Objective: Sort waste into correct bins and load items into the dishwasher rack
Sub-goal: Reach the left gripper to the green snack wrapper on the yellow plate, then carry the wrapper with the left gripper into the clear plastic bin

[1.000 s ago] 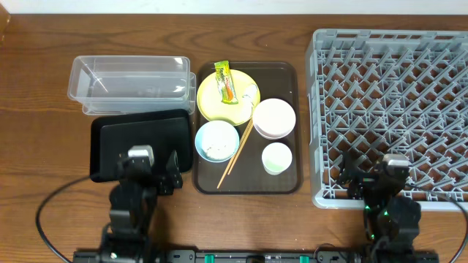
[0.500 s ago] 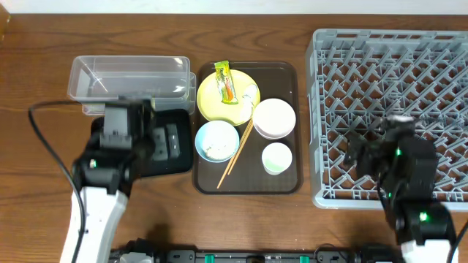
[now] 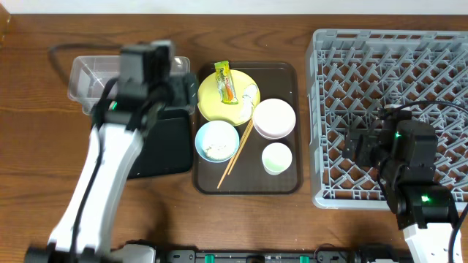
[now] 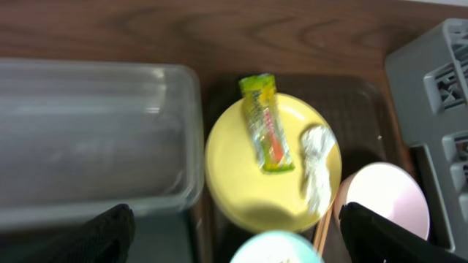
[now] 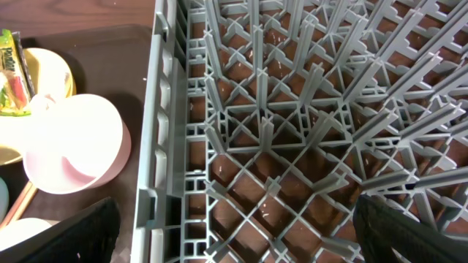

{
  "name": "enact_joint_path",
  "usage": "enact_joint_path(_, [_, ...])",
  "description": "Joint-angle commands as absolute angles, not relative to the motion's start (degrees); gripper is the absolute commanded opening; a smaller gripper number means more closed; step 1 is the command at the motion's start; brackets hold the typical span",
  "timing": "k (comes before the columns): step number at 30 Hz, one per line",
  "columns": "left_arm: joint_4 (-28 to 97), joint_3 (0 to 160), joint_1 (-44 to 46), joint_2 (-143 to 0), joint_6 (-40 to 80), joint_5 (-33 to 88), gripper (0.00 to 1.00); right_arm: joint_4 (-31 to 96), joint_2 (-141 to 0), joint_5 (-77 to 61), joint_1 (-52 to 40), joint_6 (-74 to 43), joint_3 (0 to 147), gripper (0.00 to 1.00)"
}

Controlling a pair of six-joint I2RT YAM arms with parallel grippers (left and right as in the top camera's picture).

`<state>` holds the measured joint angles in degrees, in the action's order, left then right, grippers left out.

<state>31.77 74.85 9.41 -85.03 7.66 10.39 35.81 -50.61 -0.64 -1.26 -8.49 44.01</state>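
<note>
The yellow-green snack wrapper [image 4: 265, 124] lies on the round yellow plate [image 4: 234, 168], beside a small white crumpled scrap [image 4: 316, 168], just ahead of the left gripper [image 4: 235, 219], whose fingers [image 4: 95, 237] stand wide apart. The right gripper [image 5: 238, 212], also spread wide, hangs over the dishwasher rack [image 5: 162, 109], well apart from the wrapper.

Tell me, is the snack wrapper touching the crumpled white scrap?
Apart: the left wrist view shows bare yellow plate between snack wrapper and scrap.

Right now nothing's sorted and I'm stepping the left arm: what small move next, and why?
Probably lower the open left hand onto the wrapper: it lies loose on the plate, near the middle of that hand's view, and the hand holds nothing.
</note>
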Motion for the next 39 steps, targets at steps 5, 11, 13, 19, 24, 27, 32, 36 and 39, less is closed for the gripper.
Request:
enact_joint_path(5, [23.07,80.55,14.55,-100.18,8.21,10.9,0.92,35.81,-50.63,-1.13,-1.8,-8.08,45.21,0.99])
enact_joint_path(11, [18.63,80.55,17.47,-109.47,8.25,6.35,0.92,35.88,-50.63,-1.13,-1.8,-8.1,45.21,0.99])
enact_joint_path(13, [17.78,80.55,17.91,-112.07,8.25,5.91,0.91,36.1,-50.63,-1.13,-1.8,-8.08,45.21,0.99])
enact_joint_path(19, [14.85,80.55,19.14,-117.75,9.23,5.96,0.92,36.14,-50.63,-1.13,-1.8,-8.08,45.21,0.99])
enact_joint_path(24, [12.86,80.55,20.12,-120.88,10.35,5.96,0.86,36.14,-50.63,-1.13,-1.8,-8.08,45.21,0.99])
enact_joint_path(27, [12.73,80.55,20.56,-121.6,11.46,5.96,0.75,36.14,-50.63,-1.1,-1.8,-8.08,45.21,0.99])
enact_joint_path(32, [12.91,80.53,20.71,-121.64,11.46,5.93,0.45,36.1,-50.63,-1.13,-1.8,-8.08,45.21,0.99])
enact_joint_path(36, [13.82,80.55,20.64,-121.23,11.46,5.89,0.14,36.18,-50.63,-1.13,-1.8,-8.08,45.21,0.99])
enact_joint_path(39, [14.61,80.55,20.56,-119.52,11.53,5.87,0.06,36.25,-50.63,-1.13,-1.8,-8.08,45.21,0.99])
